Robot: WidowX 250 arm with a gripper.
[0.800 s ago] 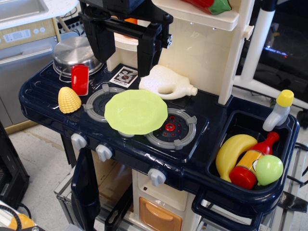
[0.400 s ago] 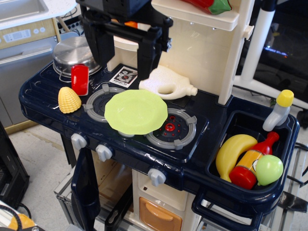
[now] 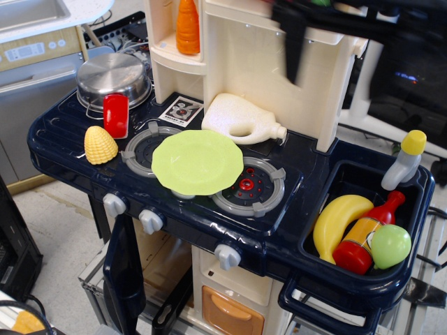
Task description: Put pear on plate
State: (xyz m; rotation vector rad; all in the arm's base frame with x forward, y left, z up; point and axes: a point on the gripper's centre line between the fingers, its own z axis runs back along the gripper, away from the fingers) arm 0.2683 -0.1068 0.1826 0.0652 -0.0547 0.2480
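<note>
Single view: pear point(image 3: 390, 246) lies in the sink basin point(image 3: 349, 178) at right, touching the ketchup bottle point(image 3: 364, 237), near the banana point(image 3: 336, 222). Judged light, rigid, glossy and slippery; grip across its widest part. Plate point(image 3: 198, 162) sits empty over the burners. Claw point(image 3: 293, 45) blurred at the top, in front of the shelf's right end; spread cannot be told

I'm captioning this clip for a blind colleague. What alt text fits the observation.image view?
A light-green pear lies in the toy kitchen's sink basin at right beside a banana and a red bottle, while the empty green plate sits on the stove burners. The robot's dark hand, blurred, hangs at the top.
</note>
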